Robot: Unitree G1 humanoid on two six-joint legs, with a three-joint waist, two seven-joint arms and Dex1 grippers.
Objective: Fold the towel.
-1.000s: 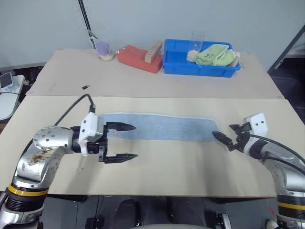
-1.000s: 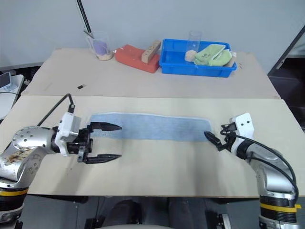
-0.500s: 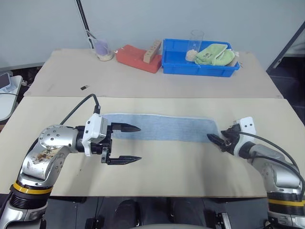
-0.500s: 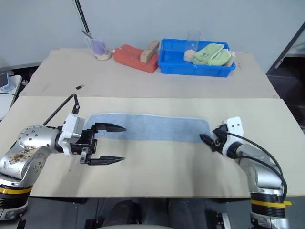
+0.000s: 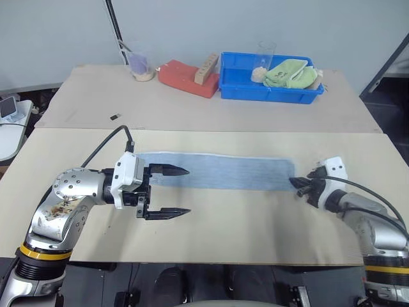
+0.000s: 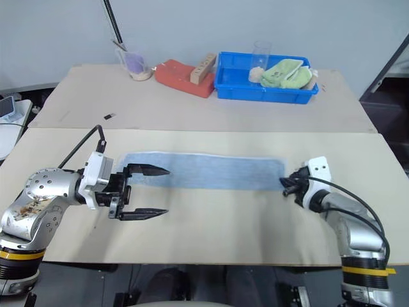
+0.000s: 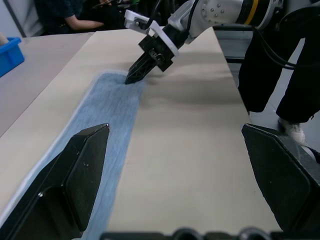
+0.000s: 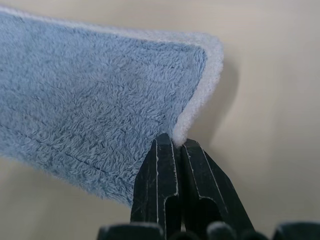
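Light blue towel [image 5: 217, 171] lies flat as a long strip on the tan worktop [image 5: 255, 224]. Right end effector [image 8: 178, 146] is clamped on the whitish trim at the towel's right end. Left end effector [image 5: 171, 190] is spread wide at the towel's left end, one finger above the cloth.

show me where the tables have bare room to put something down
Bare: the near table between the towel and its front edge, and the far table's middle strip. Crowded: the back edge, with the cup, red block and blue bin.
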